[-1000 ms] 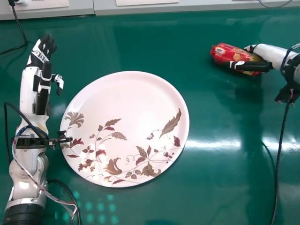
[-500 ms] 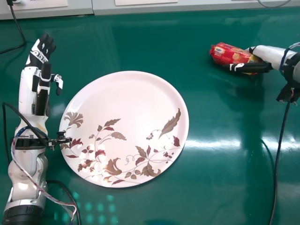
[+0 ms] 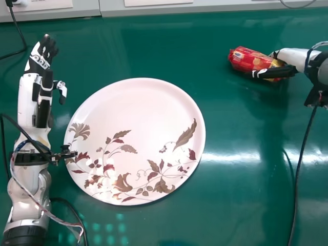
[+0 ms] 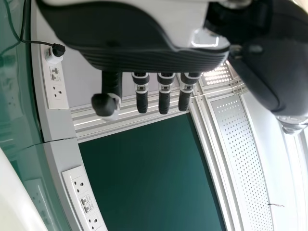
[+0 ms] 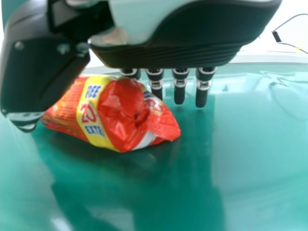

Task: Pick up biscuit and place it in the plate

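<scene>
Green table (image 3: 241,205), right hand (image 3: 294,57) open around biscuit packet (image 3: 246,58), grip uncertain, place unchanged

Green tabletop (image 3: 246,205) bordered by pale trunking (image 3: 220,6)

The glossy tabletop is streaked by white reflections, and its far edge is lined by the trunking, which is divided by a narrow seam. In the head view, a black cable (image 3: 19,26) is seen at the far left corner. In the left wrist view, a black plug (image 4: 58,50) is fitted at one white socket plate (image 4: 57,91), and a second socket plate (image 4: 82,192) is mounted farther along. A dark green panel (image 4: 149,173) is framed by pale rails (image 4: 219,168), beside which a perforated panel (image 4: 248,168) is set. In the right wrist view, a thin cable (image 5: 288,19) is seen beyond the tabletop
</scene>
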